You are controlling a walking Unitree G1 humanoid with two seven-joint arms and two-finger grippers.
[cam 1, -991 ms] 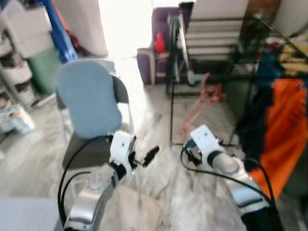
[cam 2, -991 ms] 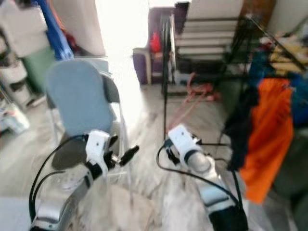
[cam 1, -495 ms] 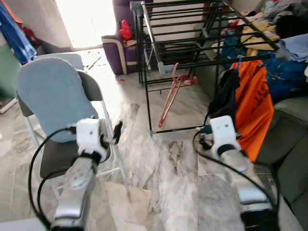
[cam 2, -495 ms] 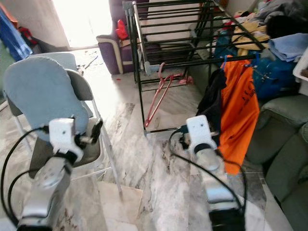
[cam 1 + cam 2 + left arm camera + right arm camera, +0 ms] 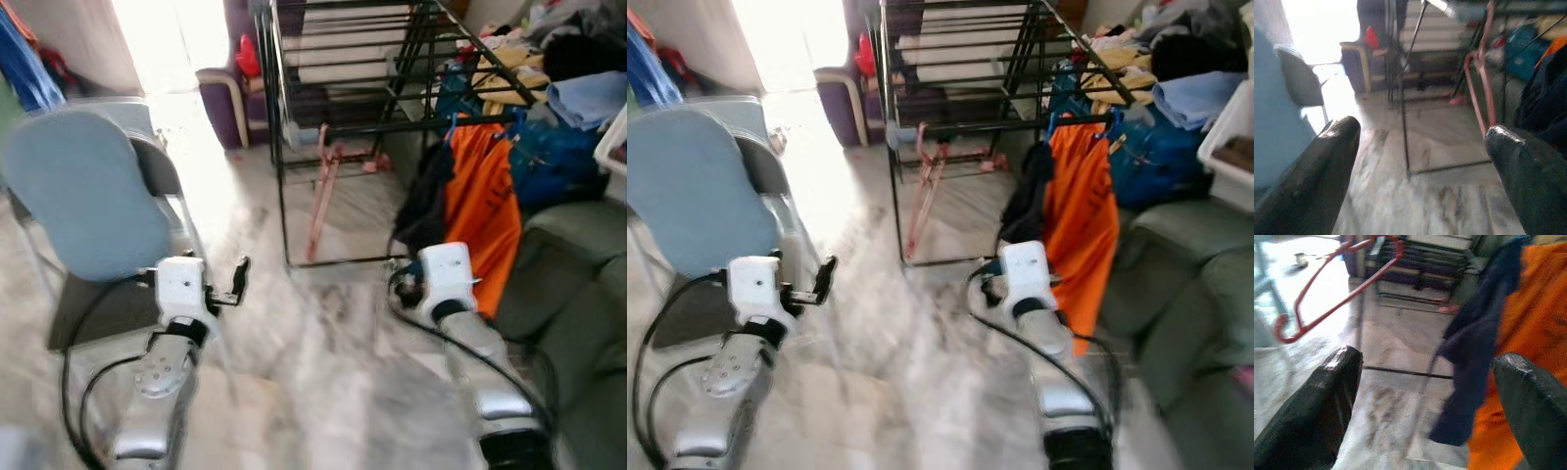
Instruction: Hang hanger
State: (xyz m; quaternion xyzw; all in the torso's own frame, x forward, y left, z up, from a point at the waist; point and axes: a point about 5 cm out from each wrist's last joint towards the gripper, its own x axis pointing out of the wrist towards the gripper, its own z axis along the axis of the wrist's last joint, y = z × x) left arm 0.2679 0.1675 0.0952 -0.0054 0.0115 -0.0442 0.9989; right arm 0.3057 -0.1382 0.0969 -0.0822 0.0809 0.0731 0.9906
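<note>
The red hanger dangled from the drying rack ahead, looking light, thin and stiff; its straight arm seemed graspable. Left hand and right hand were both spread, empty.

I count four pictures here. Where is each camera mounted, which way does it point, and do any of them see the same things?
Left and right eye views: on the head, looking forward and down at the marble floor, black metal drying rack, grey-blue padded chair; both silver arms show.
Left wrist view: along the left gripper, toward the rack.
Right wrist view: along the right gripper, toward the orange garment.
Shared: the pink plastic hanger.
</note>
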